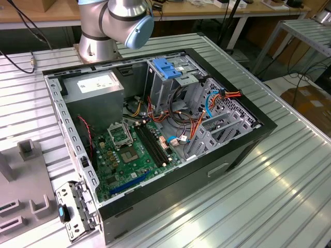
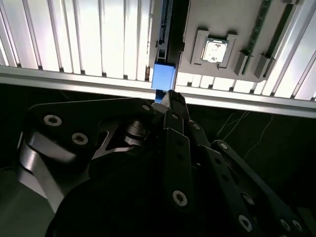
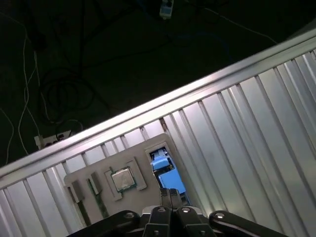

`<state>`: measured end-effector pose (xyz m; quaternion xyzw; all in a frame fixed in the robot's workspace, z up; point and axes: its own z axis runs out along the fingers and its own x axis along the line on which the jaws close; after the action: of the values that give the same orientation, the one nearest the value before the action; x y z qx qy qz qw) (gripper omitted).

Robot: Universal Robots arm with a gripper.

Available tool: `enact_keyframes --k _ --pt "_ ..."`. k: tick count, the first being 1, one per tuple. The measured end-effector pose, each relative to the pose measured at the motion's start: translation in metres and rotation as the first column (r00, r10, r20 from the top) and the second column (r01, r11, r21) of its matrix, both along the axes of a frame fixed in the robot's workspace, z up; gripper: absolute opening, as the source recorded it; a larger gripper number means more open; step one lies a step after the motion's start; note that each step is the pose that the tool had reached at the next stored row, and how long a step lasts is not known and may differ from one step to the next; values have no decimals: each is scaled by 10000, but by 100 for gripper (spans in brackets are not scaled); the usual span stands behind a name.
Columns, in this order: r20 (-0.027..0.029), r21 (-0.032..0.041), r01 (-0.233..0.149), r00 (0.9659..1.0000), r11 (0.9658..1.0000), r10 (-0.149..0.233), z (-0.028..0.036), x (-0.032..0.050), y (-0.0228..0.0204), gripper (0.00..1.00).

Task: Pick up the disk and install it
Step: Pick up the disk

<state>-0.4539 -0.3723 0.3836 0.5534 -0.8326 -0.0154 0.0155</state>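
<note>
On the ribbed aluminium table [image 1: 269, 170] lies an open computer case [image 1: 170, 201]. Its green motherboard [image 1: 129, 150] is exposed, and red, orange and blue cables [image 1: 194, 126] are strung across the inside. A metal drive cage [image 1: 166, 70] with a blue handle stands at the case's far side, near the arm's base [image 1: 103, 31]. At the exterior view's left, just beside the case, sits a grey fixture plate [image 1: 20, 206].

In both wrist views the gripper [image 3: 171, 193] hangs above that plate, close to the table's edge, with its fingertips pressed together and nothing between them. Just beyond the fingertips is the disk [image 3: 162, 165], seen edge-on with its blue plastic edging showing, standing in a slot at the plate's rim. A processor chip [image 3: 122, 178] rests in a holder just beside the disk. Whether the fingertips touch the disk I cannot tell.
</note>
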Motion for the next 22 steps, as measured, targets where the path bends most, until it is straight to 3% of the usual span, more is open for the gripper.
enact_keyframes --k 2,5,9,13,15,16,19,21,22 --pt "0 0 -328 9995 9995 328 -1 0 0 11" --pt "0 1 -1106 9939 9939 1106 -4 3 1 11" --pt "15 -22 -1290 9916 9916 1290 -23 10 0 11" --pt "66 -33 -1524 9883 9883 1524 -69 12 0 11" --pt "97 -38 -1530 9882 9882 1530 -92 13 0 16" --pt "103 -40 -1532 9881 9882 1533 -110 13 2 30" --pt "133 -45 -1621 9867 9868 1622 -152 13 8 30" --pt "151 -48 -1832 9829 9831 1833 -177 13 9 31" --pt "159 -50 -2208 9752 9753 2209 -204 13 9 37"
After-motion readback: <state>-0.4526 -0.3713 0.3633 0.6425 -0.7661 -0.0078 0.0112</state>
